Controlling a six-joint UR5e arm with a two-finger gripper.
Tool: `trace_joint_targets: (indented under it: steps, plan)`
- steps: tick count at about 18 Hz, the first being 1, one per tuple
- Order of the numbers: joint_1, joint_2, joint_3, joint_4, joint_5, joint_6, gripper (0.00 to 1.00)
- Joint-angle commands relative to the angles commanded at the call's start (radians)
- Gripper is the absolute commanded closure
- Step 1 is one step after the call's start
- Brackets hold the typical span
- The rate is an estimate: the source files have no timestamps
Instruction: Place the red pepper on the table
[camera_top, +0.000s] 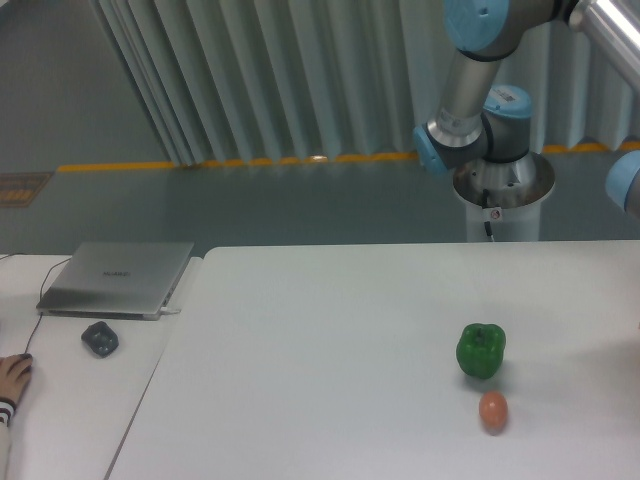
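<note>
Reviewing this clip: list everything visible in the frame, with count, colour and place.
green pepper: 1, green, right part of the white table, upright
egg-shaped thing: 1, orange-brown, just in front of the green pepper, apart from it
table: 1, white, fills the lower middle and right
laptop: 1, silver, closed, on the side desk at left
mouse: 1, dark grey, in front of the laptop
side desk: 1, off-white, left of the table
red pepper: none in view
person's hand: 1, at the left edge on the desk
robot arm: 1, grey with blue joints, top right behind the table; its tool is out of frame
</note>
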Motion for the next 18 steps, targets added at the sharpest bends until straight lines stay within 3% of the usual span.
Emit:
trace_joint_targets:
  steps: [16, 18]
  plan:
    - [-0.003, -0.008, -0.018, 0.0, 0.032, -0.017, 0.0]
    - [-0.003, -0.008, -0.015, -0.002, 0.032, -0.017, 0.13]
